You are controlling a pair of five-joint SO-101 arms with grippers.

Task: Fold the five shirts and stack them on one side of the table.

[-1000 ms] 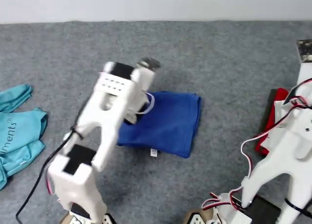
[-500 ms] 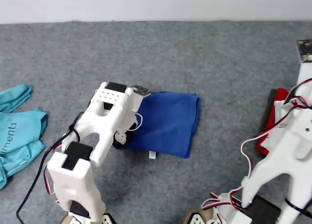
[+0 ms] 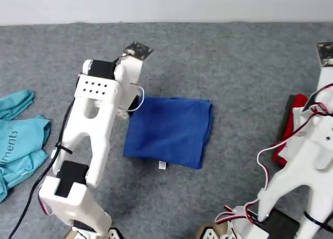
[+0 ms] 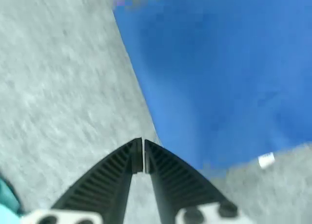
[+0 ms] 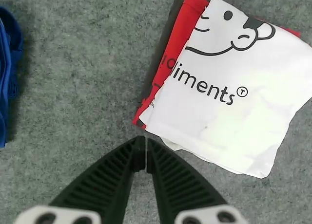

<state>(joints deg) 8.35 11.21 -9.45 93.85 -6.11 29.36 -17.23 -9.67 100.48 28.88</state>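
A folded blue shirt (image 3: pixel 171 130) lies flat in the middle of the grey table, with a small white tag (image 3: pixel 163 165) at its near edge. My left arm (image 3: pixel 104 101) stands just to its left. The left gripper (image 4: pixel 143 156) is shut and empty over bare table beside the blue shirt's edge (image 4: pixel 214 78). A loose teal shirt (image 3: pixel 18 140) lies at the table's left edge. At the right, a folded white shirt (image 5: pixel 229 102) rests on a red shirt (image 5: pixel 183 24). The right gripper (image 5: pixel 146 153) hangs shut and empty just in front of that stack.
The right arm (image 3: pixel 307 156) with its red and white wires covers most of the stack (image 3: pixel 294 111) in the high view. A pale wall (image 3: pixel 166 5) bounds the table's far side. Bare grey felt (image 3: pixel 244 62) lies between the blue shirt and the stack.
The left arm dipped to the blue shirt's left edge, then drew back up and to the left, off the shirt. The shirt now lies uncovered. The right arm kept still.
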